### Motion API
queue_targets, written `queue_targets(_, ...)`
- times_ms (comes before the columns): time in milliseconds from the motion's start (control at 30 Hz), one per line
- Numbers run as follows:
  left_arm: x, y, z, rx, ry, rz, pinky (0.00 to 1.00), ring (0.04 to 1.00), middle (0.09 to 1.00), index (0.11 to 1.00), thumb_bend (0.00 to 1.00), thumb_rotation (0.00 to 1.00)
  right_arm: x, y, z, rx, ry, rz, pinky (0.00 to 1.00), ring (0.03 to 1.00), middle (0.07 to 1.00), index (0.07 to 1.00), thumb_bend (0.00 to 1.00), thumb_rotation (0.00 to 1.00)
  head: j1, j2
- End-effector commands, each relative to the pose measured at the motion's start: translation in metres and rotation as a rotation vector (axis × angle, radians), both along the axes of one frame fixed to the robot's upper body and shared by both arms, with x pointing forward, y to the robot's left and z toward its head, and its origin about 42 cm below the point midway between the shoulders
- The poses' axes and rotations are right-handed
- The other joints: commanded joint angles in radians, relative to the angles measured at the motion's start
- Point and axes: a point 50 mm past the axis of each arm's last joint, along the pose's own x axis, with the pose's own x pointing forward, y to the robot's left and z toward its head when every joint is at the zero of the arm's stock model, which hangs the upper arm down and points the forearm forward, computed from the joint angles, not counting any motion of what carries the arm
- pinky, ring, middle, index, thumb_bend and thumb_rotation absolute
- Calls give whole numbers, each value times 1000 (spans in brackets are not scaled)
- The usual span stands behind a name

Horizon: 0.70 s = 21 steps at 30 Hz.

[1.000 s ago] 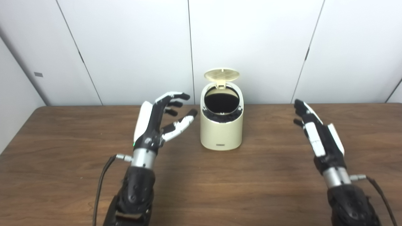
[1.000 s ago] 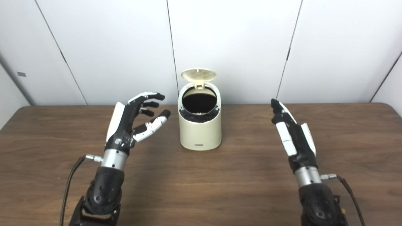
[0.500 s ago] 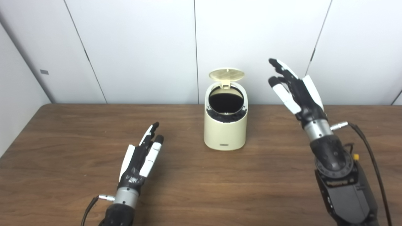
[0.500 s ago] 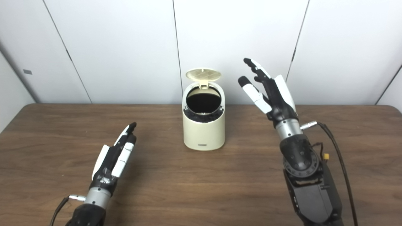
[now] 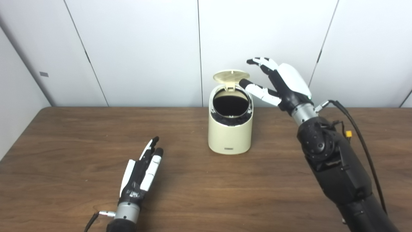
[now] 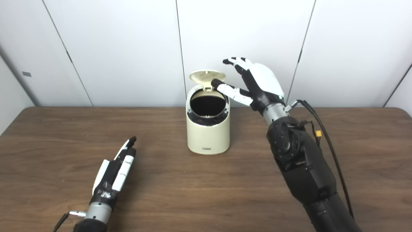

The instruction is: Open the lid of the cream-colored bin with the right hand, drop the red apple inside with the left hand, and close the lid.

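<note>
The cream-colored bin [image 5: 229, 135] stands at the table's far middle. Its round lid [image 5: 231, 76] is tipped up and back on its hinge, and the opening shows a dark inside. My right hand [image 5: 279, 84] is open and raised just right of the lid, its thumb reaching to the lid's right edge and its fingers spread above it. My left hand [image 5: 141, 170] is open and empty, fingers straight and close together, low over the table at the front left. No red apple shows in either view.
The brown wooden table [image 5: 206, 190] runs the width of the view, with white wall panels [image 5: 145, 48] right behind the bin. A black cable [image 5: 360, 135] hangs off the right forearm.
My right hand has swung left and turned palm-down, coming up to the open lid. My left hand has drawn back a little toward the front edge.
</note>
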Motion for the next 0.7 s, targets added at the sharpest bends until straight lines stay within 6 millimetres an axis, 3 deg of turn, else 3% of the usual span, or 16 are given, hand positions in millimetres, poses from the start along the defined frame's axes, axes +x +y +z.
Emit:
queue_targets(0,2,-2,8,9,-67,-8,992,996,1000,1000,670,1000,4,5,30,-49,-87,8,876,983,940,863,570,1000,1,0)
queue_targets(333,3,-6,9,11,-77,-11,993,1000,1000,1000,665,990,6,14,25,-193,-144,11,948,1000,939,756,601,1000,10,-2)
queue_targets(667,5,-8,8,37,-86,-2,951,989,997,993,626,986,-1,15,18,-201,-139,21,931,1000,933,744,587,1000,13,-3)
